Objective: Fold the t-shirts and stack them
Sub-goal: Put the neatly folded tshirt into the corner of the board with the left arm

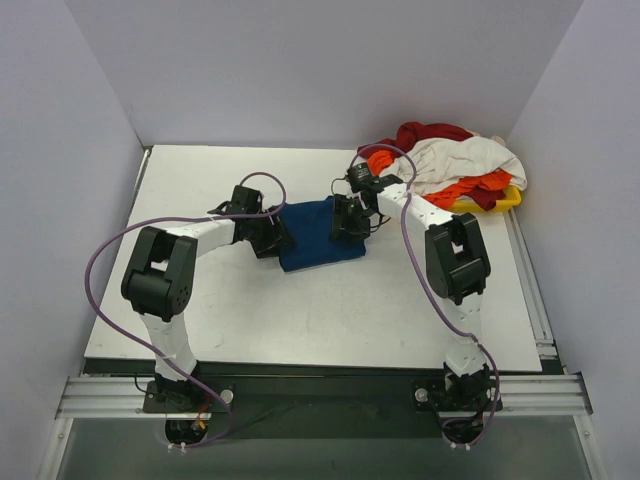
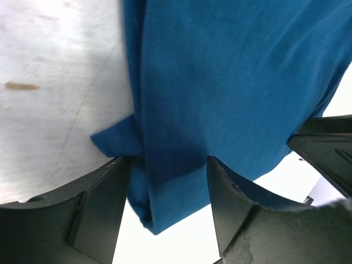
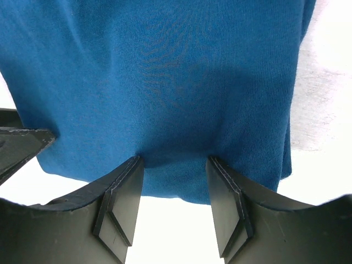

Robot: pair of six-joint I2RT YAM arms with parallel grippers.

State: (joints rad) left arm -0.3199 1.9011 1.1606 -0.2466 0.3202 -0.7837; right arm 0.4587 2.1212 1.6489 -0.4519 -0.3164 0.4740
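Top view first: you have the blue t-shirt [image 1: 318,238] lying as a compact folded block about mid-way across the white table [image 1: 300,310]. The left gripper [image 1: 278,240] sits at its left edge and the right gripper [image 1: 347,226] over its right edge, so both arms cover part of the cloth. Behind and well to the right of the blue t-shirt is a heap of other shirts, dark red [image 1: 430,133], white [image 1: 462,158] and orange [image 1: 470,188]. It hides all but a sliver of the yellow tray [image 1: 508,199]. Purple cables [image 1: 100,260] loop off both arms. You cannot read either claw's jaws from up here.

The left wrist view settles it for that side. The 2 fingers [image 2: 99,209] stand apart, with a folded edge of the blue t-shirt running down between them, unpinched. Left of the shirt you see bare table with a small brown mark [image 2: 22,86]. At the shirt's right, a black part [image 2: 330,148] is cut off by the frame.

In the right wrist view, this claw's 2 fingers [image 3: 124,203] are likewise spread, their tips on the blue t-shirt just inside its near edge. The cloth fills most of the frame, so you cannot make out the shirt's outline.
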